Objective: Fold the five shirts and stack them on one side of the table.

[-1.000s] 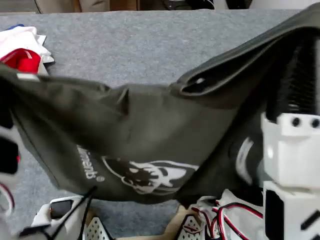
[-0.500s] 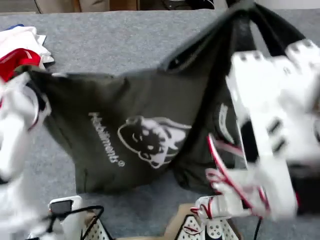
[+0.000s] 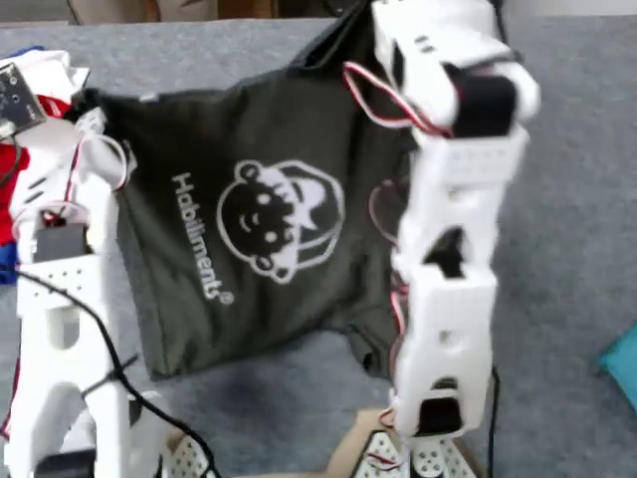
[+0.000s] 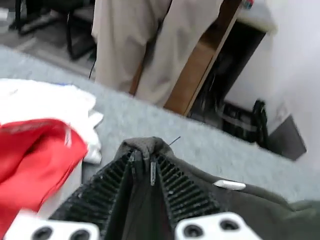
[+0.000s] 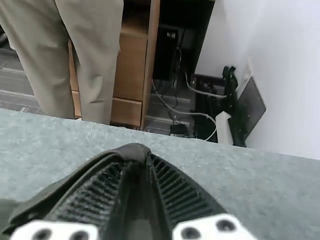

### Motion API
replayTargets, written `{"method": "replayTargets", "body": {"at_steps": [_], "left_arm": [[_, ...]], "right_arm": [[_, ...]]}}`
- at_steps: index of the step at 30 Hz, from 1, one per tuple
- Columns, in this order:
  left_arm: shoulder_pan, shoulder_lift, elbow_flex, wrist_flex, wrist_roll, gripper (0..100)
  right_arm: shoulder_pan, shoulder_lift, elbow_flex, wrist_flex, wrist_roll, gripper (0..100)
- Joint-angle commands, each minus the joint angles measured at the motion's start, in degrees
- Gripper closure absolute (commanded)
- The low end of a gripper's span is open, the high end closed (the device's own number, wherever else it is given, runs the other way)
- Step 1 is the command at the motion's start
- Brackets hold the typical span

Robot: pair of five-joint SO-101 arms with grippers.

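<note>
A dark olive shirt [image 3: 249, 249] with a white bear print is stretched out over the grey table [image 3: 567, 229], printed side up. My left gripper [image 4: 142, 162] is shut on one top corner of the shirt [image 4: 145, 146], at the table's far left in the high view. My right gripper [image 5: 136, 167] is shut on the other top corner of the shirt [image 5: 131, 151], near the table's far edge. A red shirt [image 4: 35, 160] and a white shirt [image 4: 45, 102] lie bunched at the far left.
Both white arms [image 3: 453, 229] rise over the front of the table, the right one covering part of the shirt. A teal object [image 3: 624, 363] shows at the right edge. A person's legs [image 5: 75, 55] and a wooden cabinet [image 5: 135, 65] stand beyond the far edge.
Both arms have come down closer to the table, carrying the shirt and spreading it flat with the print now upright and fully showing.
</note>
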Motion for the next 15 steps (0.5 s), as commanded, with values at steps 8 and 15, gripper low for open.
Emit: {"method": "replayTargets", "body": {"at_steps": [8,15], "left_arm": [[-0.09,29.76,-18.55,-12.40,0.09,98],[0.79,49.19,-38.07,-12.31,-0.26,98]], "right_arm": [[1.80,17.98,-1.01,-25.85,0.35,99.4],[1.89,24.48,-1.01,-42.20,0.35,99.5]]}}
